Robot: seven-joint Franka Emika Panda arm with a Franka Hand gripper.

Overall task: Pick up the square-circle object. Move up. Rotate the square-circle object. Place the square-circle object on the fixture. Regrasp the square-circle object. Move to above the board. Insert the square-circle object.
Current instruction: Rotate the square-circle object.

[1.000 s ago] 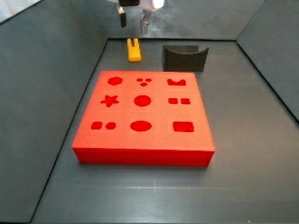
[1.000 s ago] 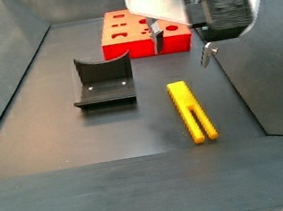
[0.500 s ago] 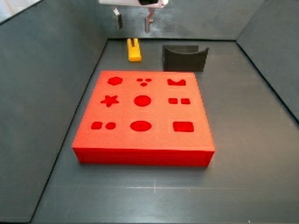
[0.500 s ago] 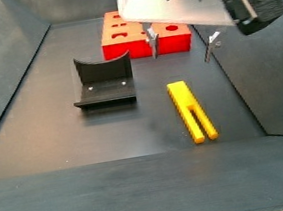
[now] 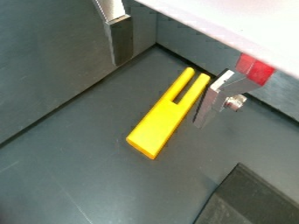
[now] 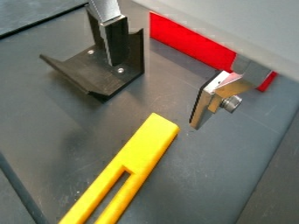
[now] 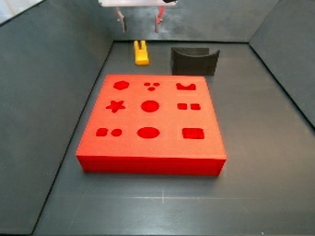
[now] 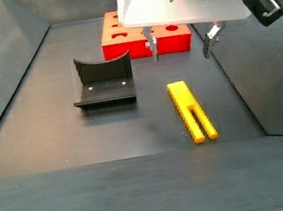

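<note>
Dark floor: gripper (image 8: 180, 47) hovers, fingers (image 8: 154, 45) apart and empty above the square-circle object (image 8: 191, 111).

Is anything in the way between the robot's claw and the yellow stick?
Nothing visible is. The gripper hangs open above the floor, and the square-circle object lies flat below it with only bare floor around. The fixture and the board sit off to the sides.

The square-circle object (image 5: 170, 110) is seen as smooth yellow plastic with a slight sheen. The gripper (image 6: 162, 72), above the floor, is fitted with brushed metal fingers (image 6: 215, 98). The fixture (image 6: 100, 70) and board (image 7: 150, 123) look matt.
</note>
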